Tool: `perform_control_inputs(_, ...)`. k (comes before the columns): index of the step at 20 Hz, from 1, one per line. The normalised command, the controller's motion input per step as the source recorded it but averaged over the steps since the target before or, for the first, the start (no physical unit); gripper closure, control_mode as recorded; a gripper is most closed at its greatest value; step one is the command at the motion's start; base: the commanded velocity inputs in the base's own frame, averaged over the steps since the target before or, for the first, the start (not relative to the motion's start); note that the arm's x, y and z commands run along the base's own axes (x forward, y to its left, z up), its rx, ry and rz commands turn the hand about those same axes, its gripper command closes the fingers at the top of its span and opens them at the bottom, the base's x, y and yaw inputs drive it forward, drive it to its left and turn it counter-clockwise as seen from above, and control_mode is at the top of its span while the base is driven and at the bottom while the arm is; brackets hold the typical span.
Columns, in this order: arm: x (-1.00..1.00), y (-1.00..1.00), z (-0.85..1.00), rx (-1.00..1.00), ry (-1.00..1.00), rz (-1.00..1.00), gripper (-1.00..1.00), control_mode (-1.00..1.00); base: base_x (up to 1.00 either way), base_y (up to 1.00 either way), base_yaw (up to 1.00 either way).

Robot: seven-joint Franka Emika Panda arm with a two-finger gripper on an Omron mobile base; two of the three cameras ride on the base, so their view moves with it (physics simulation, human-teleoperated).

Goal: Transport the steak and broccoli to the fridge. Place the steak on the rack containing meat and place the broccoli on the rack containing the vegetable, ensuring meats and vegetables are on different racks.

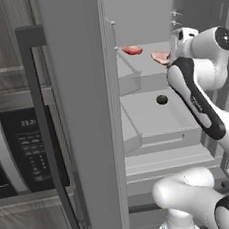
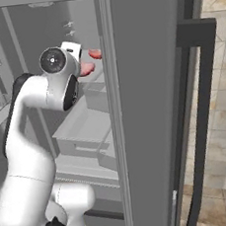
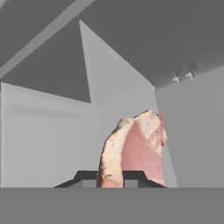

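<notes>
Kitchen setting, rendered: wood-grain cabinet fronts, a black built-in oven (image 1: pixel 19 147) with a digital panel at the left of the left base view, and tan floor tiles (image 2: pixel 225 122) at the right of the right base view.

Item 1. Tall grey steel fridge (image 1: pixel 81 115), doors open, pale grey interior with flat shelves and drawer-like bins.

Item 2. Upper flat pale-grey shelf panel (image 1: pixel 145 56), the rack containing meat. A darker red meat piece (image 1: pixel 132 50) lies on it toward the back left corner, as the left base view shows it.

Item 3. Shelf panel one level lower (image 1: pixel 151 112), pale grey. A small dark, round green vegetable (image 1: pixel 161 99) sits near its back edge.

Item 4. White arm with dark joints (image 1: pixel 201 106), reaching up into the fridge at the height of the upper shelf.

Item 5. Gripper (image 3: pixel 110 177), two small dark tips; jaws closed on the steak.

Item 6. Steak (image 3: pixel 138 151), small flat slab of raw meat, pale pink with lighter marbling and a cream fat edge. It stands up between the jaws in the hand view; in the left base view it is at the front right part of the upper shelf, well apart from the red piece. Whether it touches the shelf cannot be told.
</notes>
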Motion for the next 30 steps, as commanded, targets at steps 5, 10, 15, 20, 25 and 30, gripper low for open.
perform_control_inputs(5, 0.78, -0.14, -0.20, 0.00, 0.00, 0.04, 1.00, -1.00, 0.00, 0.00, 0.00)
perform_control_inputs(10, 0.77, -0.13, -0.15, 0.00, 0.00, 0.03, 1.00, -1.00, 0.00, 0.00, 0.00)
perform_control_inputs(15, 0.70, 0.00, -0.10, 0.00, 0.02, 0.00, 1.00, -1.00, 0.00, 0.00, 0.00)
perform_control_inputs(20, 0.74, 0.00, -0.23, -0.01, 0.11, 0.00, 1.00, -1.00, 0.00, 0.00, 0.00)
perform_control_inputs(25, 0.82, 0.00, -0.26, -0.01, 0.14, 0.00, 1.00, -1.00, 0.00, 0.00, 0.00)
perform_control_inputs(30, 0.47, 0.03, -0.27, -0.06, 0.01, 0.00, 1.00, -1.00, 0.00, 0.00, 0.00)
